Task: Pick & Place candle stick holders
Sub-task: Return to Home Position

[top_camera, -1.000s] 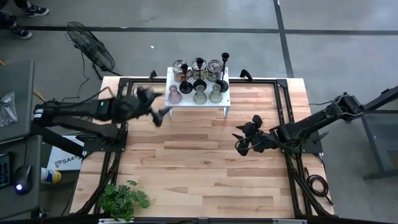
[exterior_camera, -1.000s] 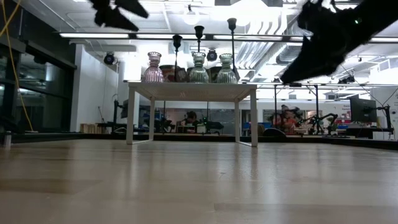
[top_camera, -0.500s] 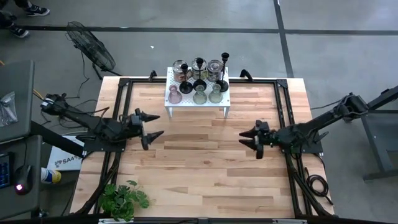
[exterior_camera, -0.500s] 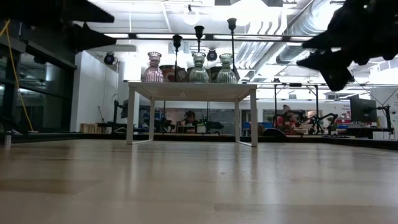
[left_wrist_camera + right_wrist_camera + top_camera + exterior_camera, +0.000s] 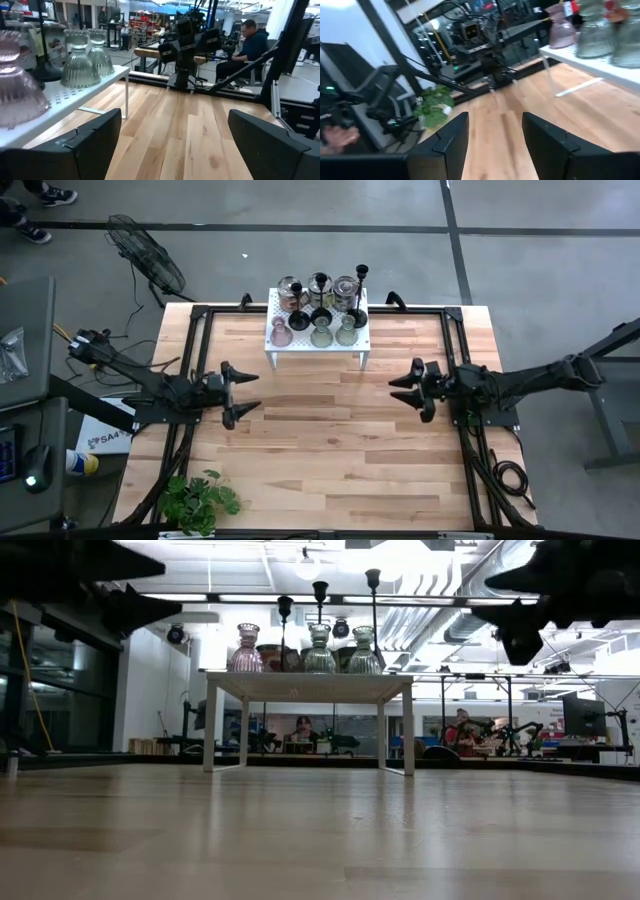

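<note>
My left gripper (image 5: 248, 392), centre-left, and right gripper (image 5: 398, 391), centre-right, hang spread and empty over the table (image 5: 320, 460). The candle stick holders (image 5: 320, 310) crowd the white stand (image 5: 357, 341) at upper centre. Any swing of mine toward it could topple the slim ones.

Clear holders (image 5: 272, 657) in front of jars
</note>
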`<state>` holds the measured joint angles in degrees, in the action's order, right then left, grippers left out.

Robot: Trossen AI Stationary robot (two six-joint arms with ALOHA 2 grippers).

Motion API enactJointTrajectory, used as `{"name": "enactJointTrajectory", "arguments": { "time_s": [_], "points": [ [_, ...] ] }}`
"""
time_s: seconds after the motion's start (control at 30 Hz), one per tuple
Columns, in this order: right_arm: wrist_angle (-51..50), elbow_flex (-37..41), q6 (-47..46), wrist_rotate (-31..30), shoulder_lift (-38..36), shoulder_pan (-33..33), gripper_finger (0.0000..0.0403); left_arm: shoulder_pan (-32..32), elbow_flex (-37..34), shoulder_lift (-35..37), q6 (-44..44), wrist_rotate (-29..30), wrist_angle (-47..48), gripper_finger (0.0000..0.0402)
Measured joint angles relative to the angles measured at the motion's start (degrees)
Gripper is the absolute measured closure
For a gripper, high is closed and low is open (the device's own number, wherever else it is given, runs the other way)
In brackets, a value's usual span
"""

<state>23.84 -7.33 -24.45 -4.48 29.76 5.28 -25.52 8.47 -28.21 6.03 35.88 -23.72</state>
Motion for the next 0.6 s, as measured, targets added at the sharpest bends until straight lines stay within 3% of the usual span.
{"name": "enactJointTrajectory", "arguments": {
  "time_s": [0.3, 0.6],
  "points": [
    [6.4, 0.0, 3.1, 4.9, 3.7, -3.4, 0.0227, 0.0, -7.3, -0.1, 0.8, 0.8, -6.6, 0.0041],
    [10.3, 0.0, 3.2, 3.3, 7.3, -3.7, 0.0227, 0.0, -7.5, 0.2, -0.6, 1.1, -8.2, 0.0041]
  ]
}}
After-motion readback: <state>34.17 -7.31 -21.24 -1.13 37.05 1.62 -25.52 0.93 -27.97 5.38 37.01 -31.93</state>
